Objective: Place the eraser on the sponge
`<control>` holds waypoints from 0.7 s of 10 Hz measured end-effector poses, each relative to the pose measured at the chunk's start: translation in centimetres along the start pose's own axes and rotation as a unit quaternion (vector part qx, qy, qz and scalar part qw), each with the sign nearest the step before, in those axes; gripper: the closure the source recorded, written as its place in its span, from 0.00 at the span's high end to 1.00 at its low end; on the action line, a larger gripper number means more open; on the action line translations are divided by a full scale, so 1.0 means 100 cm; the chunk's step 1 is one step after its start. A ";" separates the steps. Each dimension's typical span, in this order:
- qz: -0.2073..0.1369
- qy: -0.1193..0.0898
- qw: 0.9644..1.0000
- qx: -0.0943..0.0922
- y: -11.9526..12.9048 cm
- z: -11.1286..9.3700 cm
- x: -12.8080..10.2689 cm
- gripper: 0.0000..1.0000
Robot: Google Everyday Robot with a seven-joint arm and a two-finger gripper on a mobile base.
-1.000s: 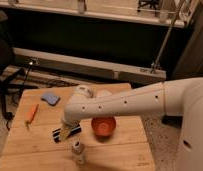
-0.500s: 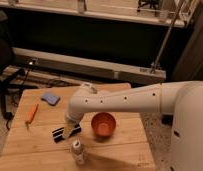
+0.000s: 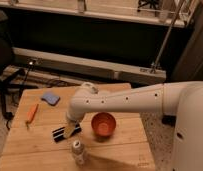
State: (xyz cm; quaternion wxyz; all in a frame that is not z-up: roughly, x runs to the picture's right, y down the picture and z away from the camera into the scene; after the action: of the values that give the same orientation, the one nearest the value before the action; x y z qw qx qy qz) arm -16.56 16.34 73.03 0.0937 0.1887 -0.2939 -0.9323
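Pale wood planks make up the tabletop (image 3: 122,150), and everything the task needs lies on its left half. The eraser (image 3: 58,135), black with a light stripe down its length, lies flat near the middle of the tabletop, slightly skewed and just left of the orange bowl (image 3: 103,124). The blue-grey sponge (image 3: 50,97) lies flat at the far left, well apart from the eraser, with bare wood between them. So the eraser is not on the sponge now.

The white arm (image 3: 130,100) reaches in from the right and bends down, holding the pincer (image 3: 70,129) above the eraser's right end. That placing looks deliberate: coming down from above onto one end of a low, flat block suits pinching it across its narrow width while keeping clear of the bowl beside it. Whether the pincer is spread, closed, or already clamped on the block, I cannot tell; it overlaps the eraser and its tip blends into the wood.

An orange stick (image 3: 31,112) lies to the left of the eraser, and a small bottle (image 3: 79,152) stands just nearer than it. Both sit off the straight line to the sponge, though the bottle is close enough for a low swing of the arm to clip it.
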 end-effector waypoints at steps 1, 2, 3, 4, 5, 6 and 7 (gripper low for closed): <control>-0.041 0.004 0.999 -0.014 0.001 -0.005 0.001 0.80; -0.085 0.008 0.996 -0.023 -0.001 -0.006 0.003 0.80; -0.138 0.010 0.990 -0.029 -0.006 -0.004 0.007 0.80; -0.175 0.008 0.984 -0.030 -0.012 0.002 0.009 0.80; -0.206 0.006 0.978 -0.027 -0.017 0.009 0.010 0.80; -0.218 0.005 0.976 -0.025 -0.018 0.014 0.012 0.80; -0.226 0.004 0.974 -0.019 -0.017 0.021 0.012 0.80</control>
State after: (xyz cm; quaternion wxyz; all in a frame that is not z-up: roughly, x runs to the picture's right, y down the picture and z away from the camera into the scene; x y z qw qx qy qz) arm -18.63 18.45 73.23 -0.1143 0.2524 -0.2254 -0.9340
